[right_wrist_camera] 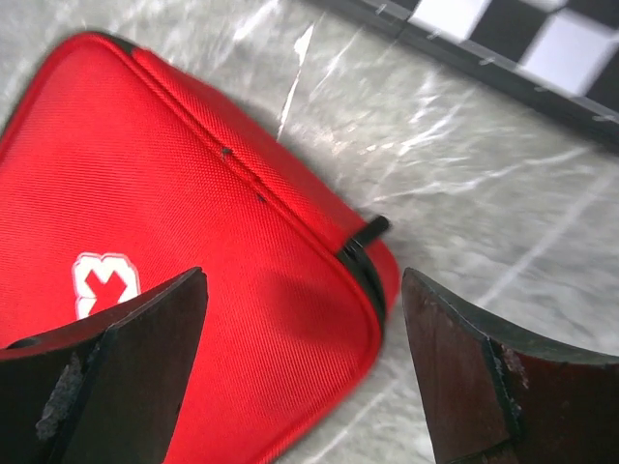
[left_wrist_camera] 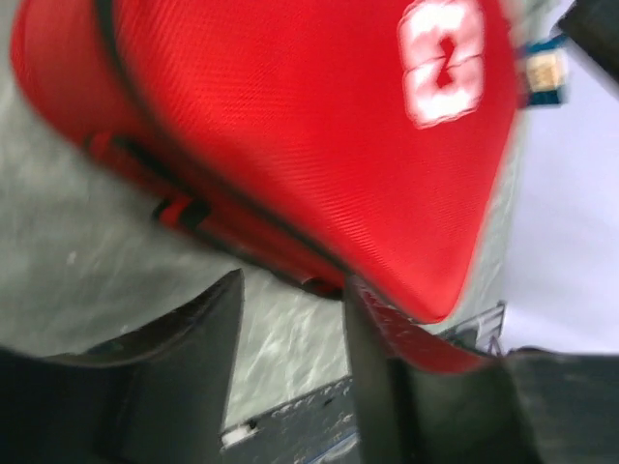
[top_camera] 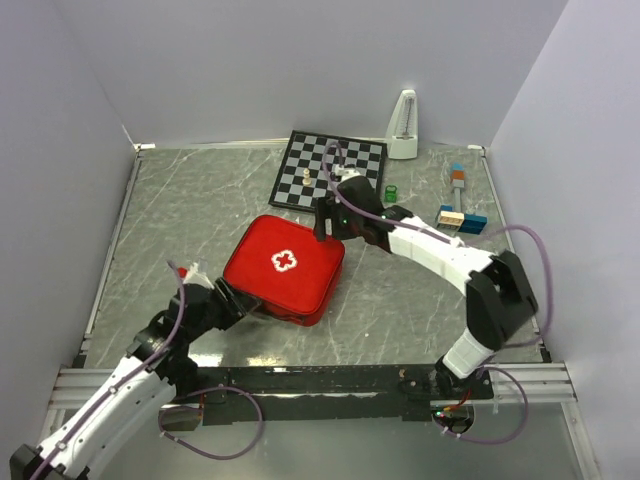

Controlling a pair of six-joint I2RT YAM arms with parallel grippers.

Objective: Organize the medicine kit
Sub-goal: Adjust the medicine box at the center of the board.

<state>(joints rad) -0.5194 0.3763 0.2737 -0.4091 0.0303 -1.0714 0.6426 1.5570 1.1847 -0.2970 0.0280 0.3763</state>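
The medicine kit (top_camera: 285,265) is a closed red zip case with a white cross, lying flat mid-table. My left gripper (top_camera: 237,301) sits at its near-left corner. In the left wrist view the kit (left_wrist_camera: 290,126) fills the top, and the left gripper (left_wrist_camera: 293,290) is open with bare table between its fingers. The kit's edge lies against the right finger (left_wrist_camera: 372,358). My right gripper (top_camera: 335,222) hovers over the kit's far-right corner. In the right wrist view this gripper (right_wrist_camera: 302,290) stands wide open above the kit (right_wrist_camera: 193,242), straddling the corner with the black zip pull (right_wrist_camera: 372,229).
Behind the kit lies a black-and-white chessboard (top_camera: 330,168) with a small piece (top_camera: 306,178) on it. A white metronome (top_camera: 403,125) stands at the back; a green cup (top_camera: 391,190) and coloured blocks (top_camera: 460,215) are at the right. White walls enclose the table.
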